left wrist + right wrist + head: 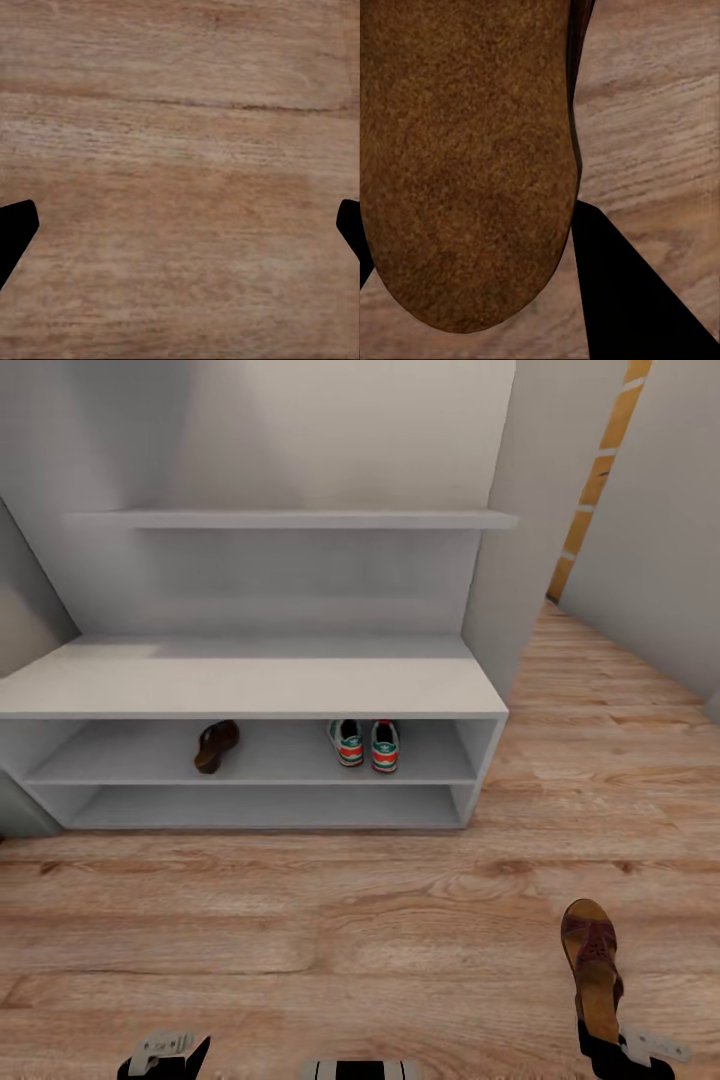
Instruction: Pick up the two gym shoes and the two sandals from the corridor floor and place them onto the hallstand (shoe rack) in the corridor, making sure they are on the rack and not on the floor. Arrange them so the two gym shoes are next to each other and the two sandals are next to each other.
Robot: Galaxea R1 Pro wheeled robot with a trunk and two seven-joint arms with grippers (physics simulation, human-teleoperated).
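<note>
Rack [250, 685]: upper shelf holds two sneakers [365, 744] side by side and one sandal [216, 746], well apart. Floor [300, 920]. Right gripper [600, 1032], low at frame edge, clamps second sandal [592, 965], heel hidden. Left gripper [165, 1057], fingers spread, cut off.

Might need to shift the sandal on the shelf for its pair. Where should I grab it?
Probably the sandal's near end, pinched across its slim width, coming in from the hallstand's open front: it lies pointing inward, and the top blocks reaching from above.
</note>
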